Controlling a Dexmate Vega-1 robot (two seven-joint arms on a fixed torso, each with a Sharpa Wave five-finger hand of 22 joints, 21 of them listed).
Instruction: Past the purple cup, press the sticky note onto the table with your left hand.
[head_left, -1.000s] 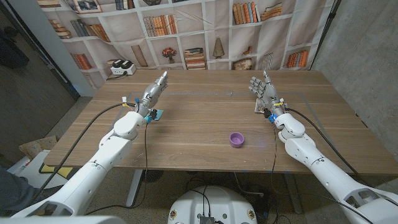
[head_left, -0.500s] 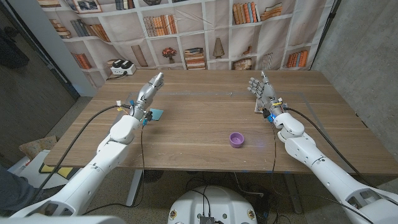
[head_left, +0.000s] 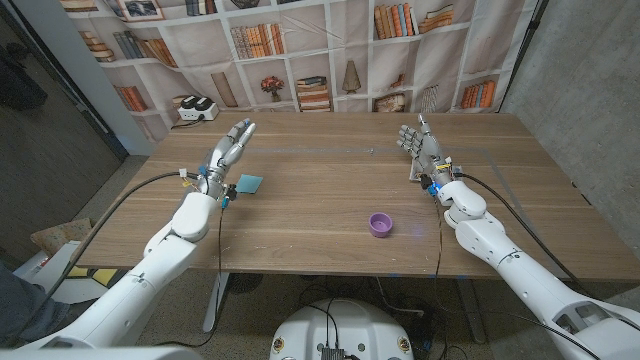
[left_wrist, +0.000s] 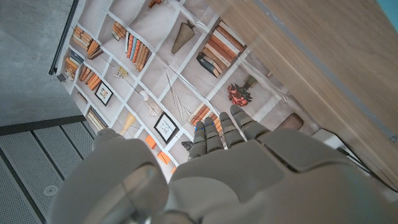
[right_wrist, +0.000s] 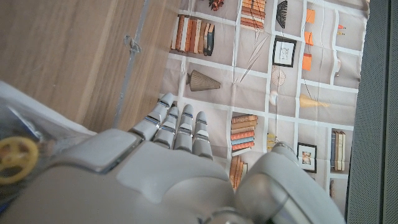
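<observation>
While I hold both arms out over the table, this is what I read from the views:

Left hand: my left hand hangs near the table's left edge, toward the far side, fingers straight and close together, gripping nothing. From the left wrist view its fingers reach out toward the bookshelf backdrop.

Sticky note: the blue sticky note lies on the wood just beside my left wrist, on the side toward the table's middle, nearer to me than the fingertips. I see no contact between hand and note.

Purple cup: the purple cup stands toward the near edge, right of the table's middle, well apart from the note and from both hands.

Right hand: my right hand is raised toward the far right part of the table, fingers extended and spread, empty; the right wrist view shows the same.
</observation>
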